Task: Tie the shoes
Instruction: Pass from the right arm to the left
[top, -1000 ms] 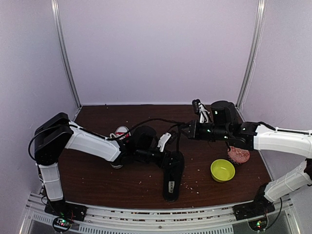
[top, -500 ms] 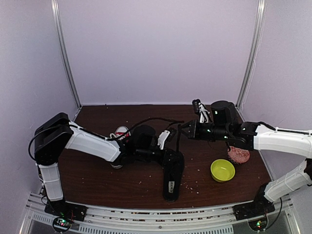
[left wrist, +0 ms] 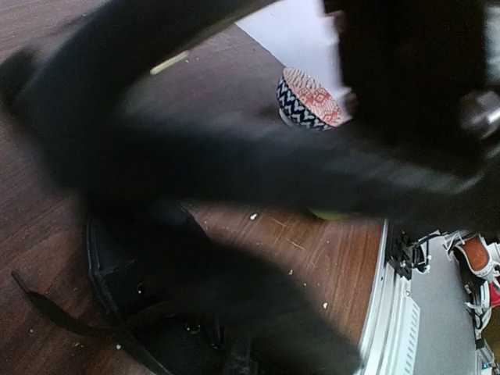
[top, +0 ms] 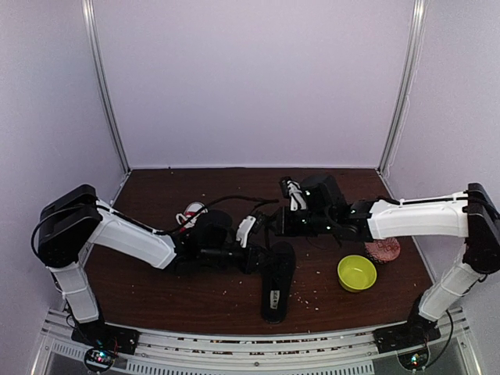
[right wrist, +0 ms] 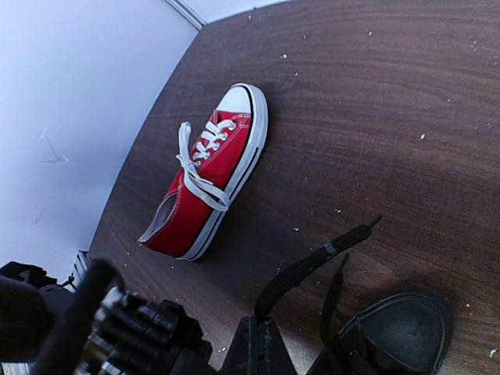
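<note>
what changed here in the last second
Both arms swung left. The right gripper, shut on the black lace, moved left and slightly nearer. The left gripper drew back left and closed; what it grips is too blurred to tell. The black shoe, red shoe and yellow bowl stayed put.

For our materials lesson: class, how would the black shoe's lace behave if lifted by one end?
Probably floppy: the black lace bends limply across the table. Likely light for its length, being a thin flat strip. Pulling hard might drag the black shoe along.
</note>
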{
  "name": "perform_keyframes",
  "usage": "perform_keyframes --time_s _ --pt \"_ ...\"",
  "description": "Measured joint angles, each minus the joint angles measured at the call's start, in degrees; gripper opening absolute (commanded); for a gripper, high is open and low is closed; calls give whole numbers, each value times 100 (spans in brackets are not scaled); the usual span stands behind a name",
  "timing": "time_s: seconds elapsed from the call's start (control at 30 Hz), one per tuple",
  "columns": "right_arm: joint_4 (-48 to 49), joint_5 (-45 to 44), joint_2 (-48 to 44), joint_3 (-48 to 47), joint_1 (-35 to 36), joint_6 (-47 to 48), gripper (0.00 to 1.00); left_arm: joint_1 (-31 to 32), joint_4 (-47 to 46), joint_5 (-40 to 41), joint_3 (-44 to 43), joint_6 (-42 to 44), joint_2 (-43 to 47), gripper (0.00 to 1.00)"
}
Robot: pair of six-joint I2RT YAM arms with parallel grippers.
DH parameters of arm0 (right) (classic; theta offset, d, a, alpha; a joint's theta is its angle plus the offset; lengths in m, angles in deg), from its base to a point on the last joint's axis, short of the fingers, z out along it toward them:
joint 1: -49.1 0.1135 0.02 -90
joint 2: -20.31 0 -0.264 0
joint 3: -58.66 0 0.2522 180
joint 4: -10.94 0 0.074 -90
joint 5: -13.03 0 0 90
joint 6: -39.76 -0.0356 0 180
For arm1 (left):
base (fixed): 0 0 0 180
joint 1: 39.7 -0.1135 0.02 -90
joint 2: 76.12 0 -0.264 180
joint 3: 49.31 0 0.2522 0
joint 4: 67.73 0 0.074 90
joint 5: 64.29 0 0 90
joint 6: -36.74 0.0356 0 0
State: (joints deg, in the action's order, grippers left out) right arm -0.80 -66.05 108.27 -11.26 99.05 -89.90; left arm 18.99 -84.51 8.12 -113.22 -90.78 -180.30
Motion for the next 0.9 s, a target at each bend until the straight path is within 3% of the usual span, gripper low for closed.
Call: perform_keyframes --time_s 0.07,0.13,0.3,0.4,0.57,0.73,0.9 --pt "4 83 407 -264 31 31 31 15 -44 68 70 -59 55 0" --pt "-17 179 776 -546 35 76 52 33 -101 153 131 -136 103 0" --pt "-258 181 927 -739 -74 374 72 68 -214 391 227 -345 232 0" --pt "-214 188 647 -557 -210 553 77 87 -238 476 260 -422 291 0" --pt "-31 199 -531 531 -625 831 78 94 -221 514 289 -479 337 0" --pt "518 310 -1316 1843 -743 1016 76 94 -227 490 289 -555 337 0" --pt "1119 407 -1464 2881 -590 1316 69 94 -166 450 275 -595 337 0"
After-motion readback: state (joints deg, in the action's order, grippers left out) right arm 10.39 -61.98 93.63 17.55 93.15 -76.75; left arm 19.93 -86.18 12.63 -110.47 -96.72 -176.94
